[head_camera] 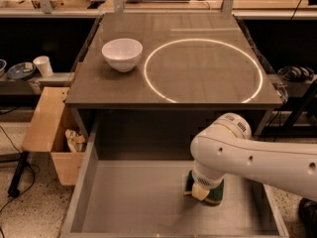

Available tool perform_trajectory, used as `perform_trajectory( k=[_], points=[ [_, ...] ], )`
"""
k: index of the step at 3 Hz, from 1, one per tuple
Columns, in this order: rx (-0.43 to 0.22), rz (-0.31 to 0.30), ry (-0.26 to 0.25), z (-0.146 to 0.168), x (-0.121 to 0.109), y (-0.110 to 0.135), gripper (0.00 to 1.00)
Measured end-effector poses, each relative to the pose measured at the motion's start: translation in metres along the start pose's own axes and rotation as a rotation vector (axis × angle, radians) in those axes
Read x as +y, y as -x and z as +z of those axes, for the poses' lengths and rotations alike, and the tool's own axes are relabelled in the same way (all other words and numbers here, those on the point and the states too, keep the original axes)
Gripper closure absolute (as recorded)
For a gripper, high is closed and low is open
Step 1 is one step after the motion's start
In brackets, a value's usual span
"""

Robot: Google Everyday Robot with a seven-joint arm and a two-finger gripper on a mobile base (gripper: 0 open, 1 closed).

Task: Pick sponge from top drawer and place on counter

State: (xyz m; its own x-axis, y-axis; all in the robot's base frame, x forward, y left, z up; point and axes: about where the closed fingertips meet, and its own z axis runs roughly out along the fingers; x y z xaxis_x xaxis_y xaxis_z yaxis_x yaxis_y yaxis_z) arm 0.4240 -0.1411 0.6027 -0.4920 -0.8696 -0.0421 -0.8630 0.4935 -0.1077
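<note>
Grey-brown and glossy, the counter carried a white bowl on its left side. A thin bright ring of light lay over its middle and right, and the bowl sat just outside the ring. Below the counter's front edge the top drawer stood open, its flat grey bottom bare on the left half.

The sponge lay on that bottom, below the counter's front right part, with its dark green top showing. The gripper was down at the sponge's left side, touching it and hiding part of it. Whether it had closed on the sponge could not be told.

The white arm reached in from the right, below the counter's front edge. It blocked the view of much of the drawer's right side and of the space above the sponge.

Left of the counter stood a tan cardboard box with crumpled material inside, and farther back on that side were a paper cup and a small dish.
</note>
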Motion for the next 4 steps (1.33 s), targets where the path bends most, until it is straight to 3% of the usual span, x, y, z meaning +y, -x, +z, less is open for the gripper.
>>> perform_trajectory(
  k=[1,4],
  points=[
    [0.000,0.000,0.000,0.000,0.000,0.000,1.00],
    [-0.053,-0.004,-0.010,-0.016,-0.009,-0.001,1.00]
  ],
)
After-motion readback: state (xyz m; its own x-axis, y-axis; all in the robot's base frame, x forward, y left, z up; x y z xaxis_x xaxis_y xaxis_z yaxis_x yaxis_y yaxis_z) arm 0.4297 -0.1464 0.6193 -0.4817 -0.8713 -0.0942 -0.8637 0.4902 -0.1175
